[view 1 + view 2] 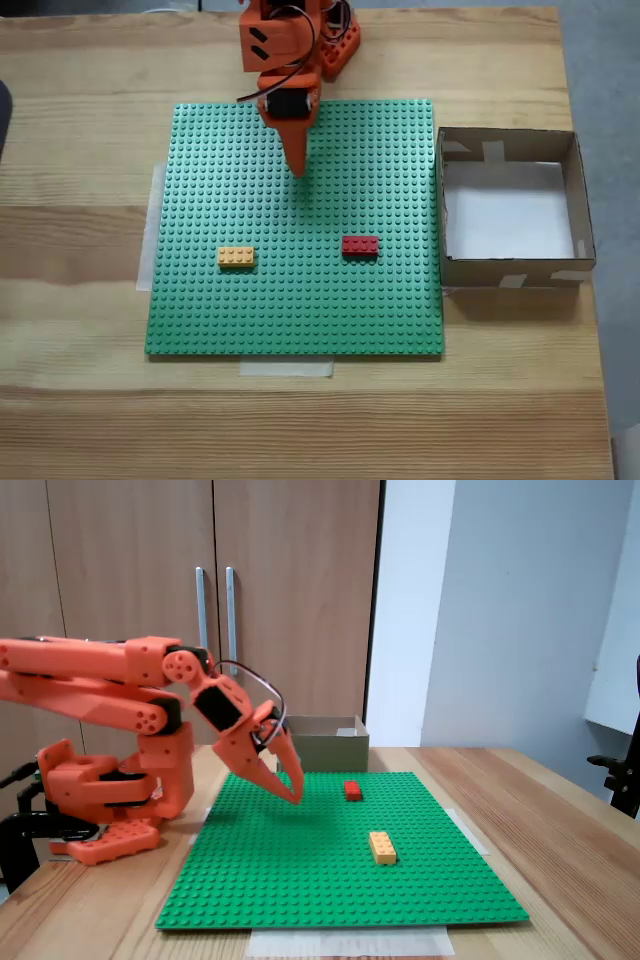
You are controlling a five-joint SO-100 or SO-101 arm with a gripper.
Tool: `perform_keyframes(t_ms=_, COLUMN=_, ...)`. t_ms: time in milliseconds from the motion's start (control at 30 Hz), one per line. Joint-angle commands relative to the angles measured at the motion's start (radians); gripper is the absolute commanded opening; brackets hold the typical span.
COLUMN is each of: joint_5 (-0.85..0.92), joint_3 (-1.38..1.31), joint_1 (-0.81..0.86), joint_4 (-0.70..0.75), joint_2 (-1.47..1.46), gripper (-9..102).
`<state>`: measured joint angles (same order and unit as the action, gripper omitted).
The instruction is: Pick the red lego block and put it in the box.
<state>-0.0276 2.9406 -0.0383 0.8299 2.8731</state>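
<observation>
The end effector (299, 165), fingers pressed together, hovers above the green baseplate (250, 320). The red lego block (360, 245) lies left of the box (580, 200); spread the fingers, descend squarely over its long sides

A green studded baseplate (300, 300) lies flat on a wooden table (80, 400), with pale tape strips at its left and near edges in the fixed view from above. A yellow-orange brick (236, 257) sits on the plate's left half in that view, stud side up. Behind the table stand wooden cabinet doors (130, 560) with two vertical metal handles (216, 610).
</observation>
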Motion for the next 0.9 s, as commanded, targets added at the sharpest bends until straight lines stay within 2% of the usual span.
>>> perform_keyframes(t_ms=0, joint_5=-0.003, joint_3=-0.12, joint_1=-0.026, joint_4=0.026, joint_2=-0.091, gripper=-1)
perform_keyframes(t_ms=333, joint_5=0.002, joint_3=-0.385, joint_1=-0.074, joint_4=0.158, joint_2=-0.341, gripper=4)
perform_keyframes(t_ms=433, joint_5=-0.015, joint_3=-0.468, joint_1=-0.084, joint_4=0.201, joint_2=-0.417, gripper=9)
perform_keyframes(t_ms=467, joint_5=-0.046, joint_3=-0.537, joint_1=-0.094, joint_4=0.249, joint_2=-0.485, gripper=16)
perform_keyframes(t_ms=500, joint_5=-0.048, joint_3=-0.558, joint_1=-0.098, joint_4=0.261, joint_2=-0.506, gripper=18)
perform_keyframes(t_ms=867, joint_5=-0.11, joint_3=-0.893, joint_1=-0.123, joint_4=0.437, joint_2=-0.851, gripper=34)
